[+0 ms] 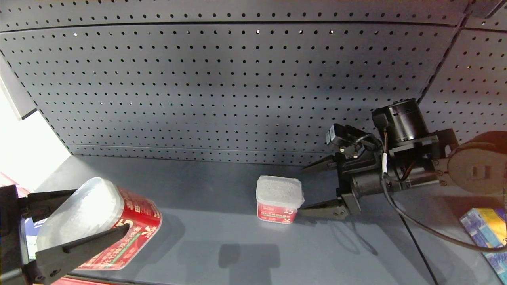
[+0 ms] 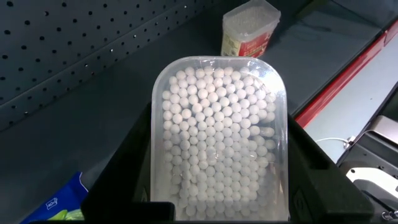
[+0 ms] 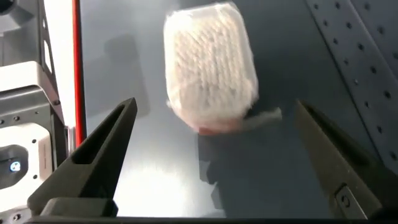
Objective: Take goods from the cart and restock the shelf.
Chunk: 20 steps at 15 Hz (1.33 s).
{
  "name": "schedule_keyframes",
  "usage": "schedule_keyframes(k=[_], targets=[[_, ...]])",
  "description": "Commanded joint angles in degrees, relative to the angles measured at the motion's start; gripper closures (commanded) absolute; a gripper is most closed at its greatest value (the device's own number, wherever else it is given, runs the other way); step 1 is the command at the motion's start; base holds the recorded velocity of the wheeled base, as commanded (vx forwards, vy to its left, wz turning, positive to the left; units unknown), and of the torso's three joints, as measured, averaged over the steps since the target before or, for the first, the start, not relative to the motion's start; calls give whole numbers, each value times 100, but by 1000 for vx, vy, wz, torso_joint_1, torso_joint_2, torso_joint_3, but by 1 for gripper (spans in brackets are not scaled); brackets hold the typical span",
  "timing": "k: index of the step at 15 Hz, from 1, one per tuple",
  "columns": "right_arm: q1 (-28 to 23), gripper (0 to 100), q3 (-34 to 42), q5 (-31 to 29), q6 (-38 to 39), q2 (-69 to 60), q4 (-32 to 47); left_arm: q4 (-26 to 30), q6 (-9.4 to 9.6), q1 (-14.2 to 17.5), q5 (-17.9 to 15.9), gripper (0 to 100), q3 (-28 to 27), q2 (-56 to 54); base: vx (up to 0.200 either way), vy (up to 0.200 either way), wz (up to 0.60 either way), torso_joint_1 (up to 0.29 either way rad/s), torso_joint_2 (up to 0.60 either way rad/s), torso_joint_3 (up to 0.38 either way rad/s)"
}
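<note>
Left gripper point(image 1: 99, 211) was clamped on red-labelled tub point(image 1: 136, 219), tilted, over the shelf's point(image 1: 222, 241) front-left corner. Right gripper point(image 1: 307, 190) was wide open and empty, just beside second tub point(image 1: 278, 199), upright mid-shelf.

Tub point(image 1: 278, 199) upright on shelf point(image 1: 198, 225); second tub point(image 1: 99, 221) tilted.
</note>
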Motion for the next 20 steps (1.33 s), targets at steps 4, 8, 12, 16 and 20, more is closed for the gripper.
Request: schedule_keyframes(k=[4, 8, 12, 16, 20], targets=[[92, 0, -174, -22, -18, 244, 2, 2, 1, 0, 1, 100, 8, 4, 0, 0, 0, 0, 0, 0], [171, 0, -306, -40, -27, 367, 11, 2, 1, 0, 1, 100, 8, 21, 0, 0, 0, 0, 0, 0], [338, 0, -280, -312, -36, 552, 2, 2, 1, 0, 1, 100, 8, 30, 0, 0, 0, 0, 0, 0], [355, 0, -412, -330, -89, 745, -7, 2, 1, 0, 1, 100, 17, 21, 0, 0, 0, 0, 0, 0], [364, 0, -491, -382, -97, 824, -7, 2, -7, 0, 1, 100, 25, 21, 0, 0, 0, 0, 0, 0]])
